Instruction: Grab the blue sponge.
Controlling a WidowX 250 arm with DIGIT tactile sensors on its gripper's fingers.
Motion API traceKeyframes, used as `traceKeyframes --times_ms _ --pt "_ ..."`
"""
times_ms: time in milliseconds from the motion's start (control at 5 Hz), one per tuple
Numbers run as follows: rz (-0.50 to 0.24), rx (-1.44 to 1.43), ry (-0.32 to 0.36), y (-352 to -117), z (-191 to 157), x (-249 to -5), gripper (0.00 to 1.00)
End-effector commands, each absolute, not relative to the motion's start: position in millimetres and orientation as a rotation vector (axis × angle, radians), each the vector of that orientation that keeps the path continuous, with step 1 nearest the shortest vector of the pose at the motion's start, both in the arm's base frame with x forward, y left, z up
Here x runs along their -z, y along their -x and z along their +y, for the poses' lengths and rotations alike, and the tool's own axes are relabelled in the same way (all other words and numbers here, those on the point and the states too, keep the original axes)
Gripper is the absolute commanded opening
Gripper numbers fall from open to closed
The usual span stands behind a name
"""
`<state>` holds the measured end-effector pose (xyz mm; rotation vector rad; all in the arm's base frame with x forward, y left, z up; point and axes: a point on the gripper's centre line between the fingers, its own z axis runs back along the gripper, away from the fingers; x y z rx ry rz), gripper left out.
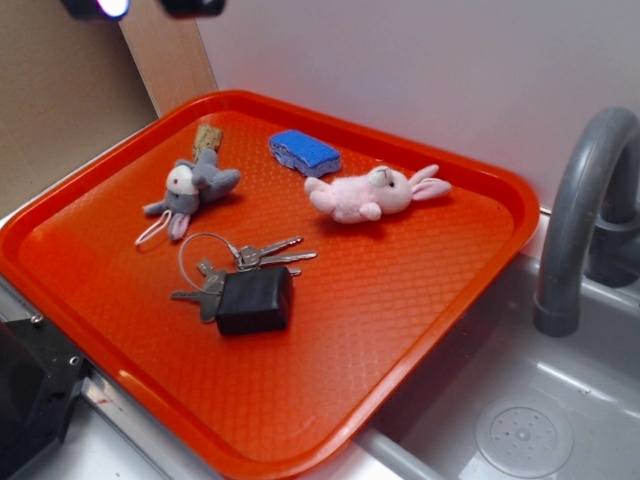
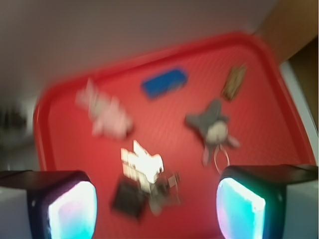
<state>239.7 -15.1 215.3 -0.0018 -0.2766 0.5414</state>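
The blue sponge (image 1: 304, 152) lies flat near the back of the orange tray (image 1: 120, 340), between a grey plush and a pink bunny. In the blurred wrist view the blue sponge (image 2: 164, 82) sits far ahead, near the tray's far rim. My gripper (image 1: 145, 8) hangs high above the tray's back left corner, with only its fingertips showing at the top edge. From the wrist view the gripper (image 2: 156, 209) is open, its two fingers wide apart with nothing between them, well above the keys.
On the tray also lie a pink plush bunny (image 1: 370, 193), a grey plush (image 1: 195, 187), a tan cork piece (image 1: 207, 137), and keys with a black fob (image 1: 245, 285). A grey faucet (image 1: 585, 210) and sink basin (image 1: 520, 420) stand to the right.
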Motion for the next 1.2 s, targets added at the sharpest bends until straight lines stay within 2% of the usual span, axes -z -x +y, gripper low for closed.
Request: traceKeyframes --times_ms 0,200,600,1000 --pt "-0.364 -0.881 -0.025 -280.9 13.5 -184.7 1.0" --pt "-0.426 -0.955 -0.061 -301.3 14.6 -161.1 1.0" --pt "-0.412 -0.99 -0.181 -339.3 8.8 -100.8 1.0" --pt "-0.388 -0.928 -0.25 -342.3 3.5 -55.2 1.0"
